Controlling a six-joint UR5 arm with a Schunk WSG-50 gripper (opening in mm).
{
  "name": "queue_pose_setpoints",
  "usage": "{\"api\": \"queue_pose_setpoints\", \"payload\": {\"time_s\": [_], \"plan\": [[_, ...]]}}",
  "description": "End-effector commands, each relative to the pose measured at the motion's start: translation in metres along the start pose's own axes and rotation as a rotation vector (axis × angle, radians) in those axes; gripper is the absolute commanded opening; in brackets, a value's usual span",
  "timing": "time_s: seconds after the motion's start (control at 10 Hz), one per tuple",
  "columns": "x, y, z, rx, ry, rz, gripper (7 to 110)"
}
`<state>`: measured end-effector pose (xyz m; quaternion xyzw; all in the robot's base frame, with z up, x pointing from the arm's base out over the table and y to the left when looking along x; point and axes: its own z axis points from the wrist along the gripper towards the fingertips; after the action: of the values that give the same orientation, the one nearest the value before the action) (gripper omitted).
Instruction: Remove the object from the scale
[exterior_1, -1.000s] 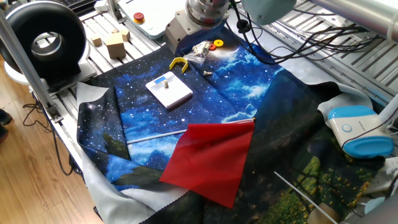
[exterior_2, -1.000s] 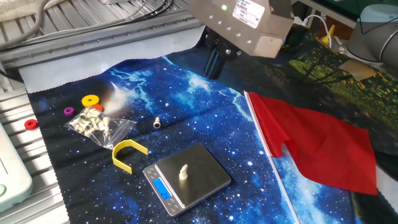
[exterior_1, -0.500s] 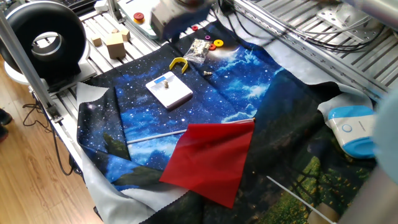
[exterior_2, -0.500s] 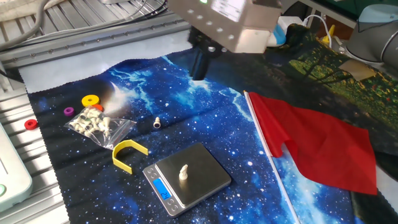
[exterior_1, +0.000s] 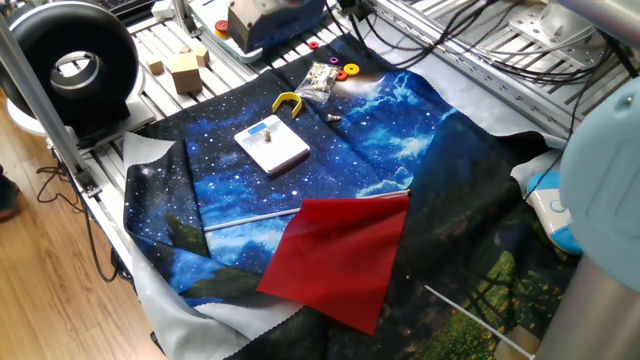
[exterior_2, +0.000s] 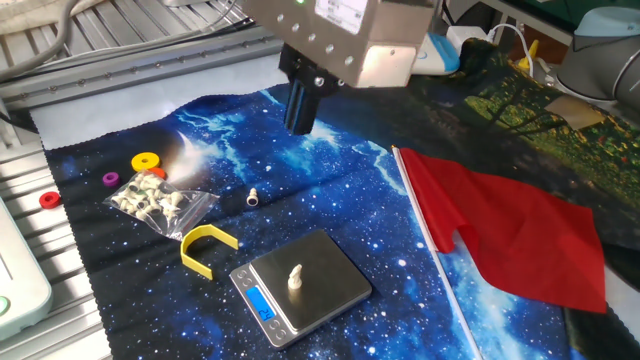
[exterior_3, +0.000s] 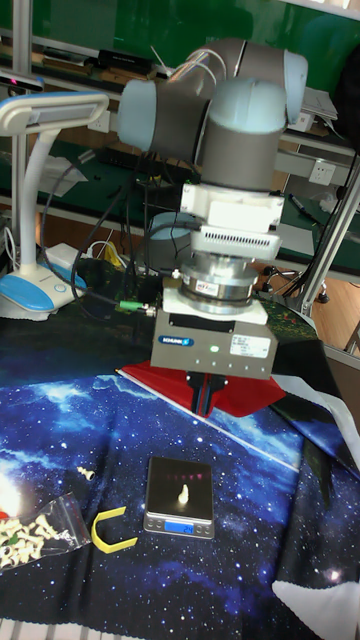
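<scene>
Object (exterior_2: 295, 276), a tiny pale chess piece, stands upright near the middle of the scale (exterior_2: 330, 285), touching its platform. In the tall fixed view the same piece (exterior_3: 184, 491) sits at the centre of the scale (exterior_3: 160, 480), whose pale blue panel faces 6 o'clock. In one fixed view the scale (exterior_1: 285, 152) shows white, with the piece (exterior_1: 268, 130) toward its 11 o'clock corner.

At 9 o'clock of the scale in the other fixed view, just beside it but apart, lies a yellow U-shaped piece (exterior_2: 205, 249). Further out at 10 o'clock is a clear bag of small chess pieces (exterior_2: 155, 202), and beyond that an orange ring (exterior_2: 147, 162) and a small purple ring (exterior_2: 110, 179). A second small chess piece (exterior_2: 253, 198) lies on the starry blue cloth (exterior_2: 350, 190) at 11 o'clock of the scale, between bag and gripper. A red cloth sheet (exterior_2: 510, 235) lies well apart at 3 o'clock.

Farther back, at 12 o'clock of the scale, the gripper (exterior_2: 300, 105) hangs above the cloth, clear of everything. Its dark fingers (exterior_3: 203, 392) appear as one narrow block with no gap showing between them, holding nothing. In one fixed view wooden cubes (exterior_1: 185, 68) rest on the slatted table (exterior_1: 160, 40) at the far edge.
</scene>
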<state>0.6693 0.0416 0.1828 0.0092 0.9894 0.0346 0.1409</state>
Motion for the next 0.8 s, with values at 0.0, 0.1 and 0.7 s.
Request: {"api": "queue_pose_setpoints", "payload": {"time_s": [0.0,0.1,0.7], "plan": [[0.025,-0.001,0.032,-0.003,-0.057,0.011,7],[0.032,-0.004,0.036,0.007,-0.062,0.009,7],[0.079,-0.023,0.023,0.071,0.185,0.004,7]]}}
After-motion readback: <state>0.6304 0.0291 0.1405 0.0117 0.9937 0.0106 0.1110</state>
